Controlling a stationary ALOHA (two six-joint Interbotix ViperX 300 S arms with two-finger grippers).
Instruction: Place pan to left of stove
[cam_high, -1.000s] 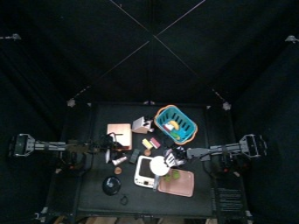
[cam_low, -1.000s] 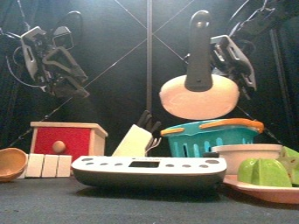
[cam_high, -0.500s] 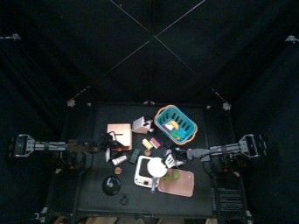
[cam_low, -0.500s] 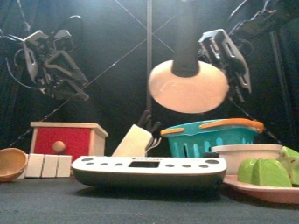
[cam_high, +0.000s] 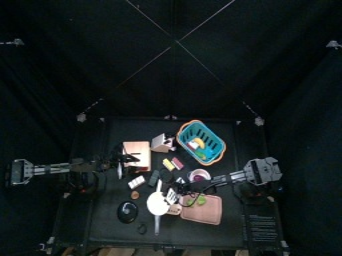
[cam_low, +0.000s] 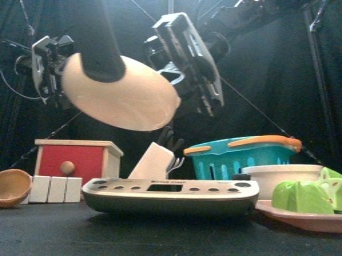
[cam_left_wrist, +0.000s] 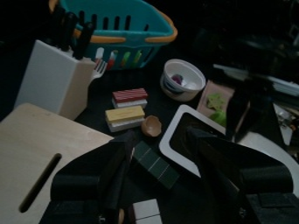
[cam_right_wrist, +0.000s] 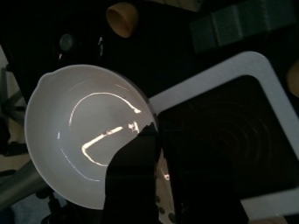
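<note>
Front view, pan (cam_low: 118, 90): held off the table, high at left of centre, above the stove's (cam_low: 171, 197) left part and clear of it.
Pan underside: pale round bottom faces the front camera, tilted.
Pan handle (cam_low: 98, 40): dark, rises steeply from the bowl to the frame's top edge; long axis close to vertical, leaning slightly.
Right gripper (cam_low: 187, 55): hangs just right of the handle in this view; the grip point itself is hidden here.
Right wrist view, pan (cam_right_wrist: 87, 131): white bowl interior lies directly ahead of the jaws, open side toward the camera.
Right gripper state: a dark jaw crosses the bowl's rim, and the pan hangs in the air with nothing else under it, so the jaws are clamped on it; the exact contact is dark and hard to read.
Stove in right wrist view (cam_right_wrist: 239, 105): white frame with dark grey centre, beside the pan and below it.
Top view, pan (cam_high: 159, 202): small white disc over the stove's left edge, at the tip of the right arm reaching in from the right.
Left gripper (cam_left_wrist: 173, 166): parked at table's left, jaws spread apart, nothing between them.
Basket (cam_low: 242, 155): teal, behind the stove at right.
</note>
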